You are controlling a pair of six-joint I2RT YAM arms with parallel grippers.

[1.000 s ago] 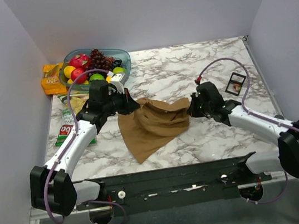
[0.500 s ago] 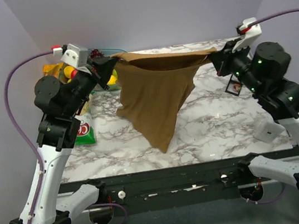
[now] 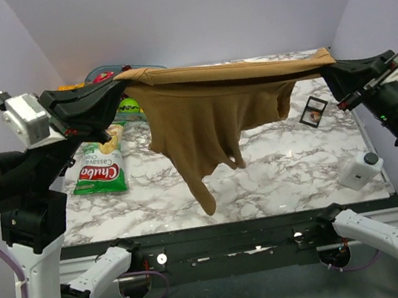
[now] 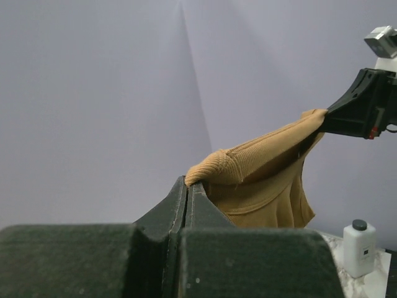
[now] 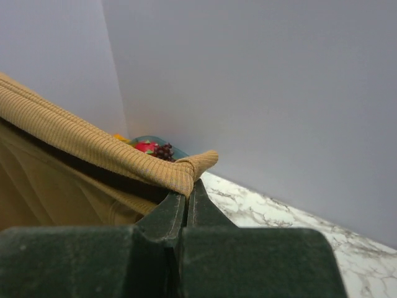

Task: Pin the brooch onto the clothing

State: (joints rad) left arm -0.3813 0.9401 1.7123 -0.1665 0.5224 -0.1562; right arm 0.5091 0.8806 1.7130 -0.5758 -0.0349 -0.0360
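Observation:
The clothing (image 3: pixel 202 118), a tan-brown top, hangs stretched high above the marble table. My left gripper (image 3: pixel 120 83) is shut on its left end and my right gripper (image 3: pixel 325 63) is shut on its right end. Its lower part droops to a point over the table's front. In the left wrist view the closed fingertips (image 4: pixel 187 181) pinch a ribbed hem of the clothing (image 4: pixel 267 180). The right wrist view shows the same pinch, my right gripper (image 5: pixel 191 186) on the clothing (image 5: pixel 74 143). The brooch (image 3: pixel 316 112), small and reddish-dark, lies in a black square tray (image 3: pixel 307 118) at the right.
A green-and-white chips bag (image 3: pixel 99 167) lies on the left of the table. A fruit bowl (image 3: pixel 109 72) stands at the back left, partly hidden behind my left arm. A small white bottle (image 3: pixel 359 170) stands near the right front edge.
Both arms have risen and swung apart. The clothing went from a heap on the table to hanging taut between the two grippers.

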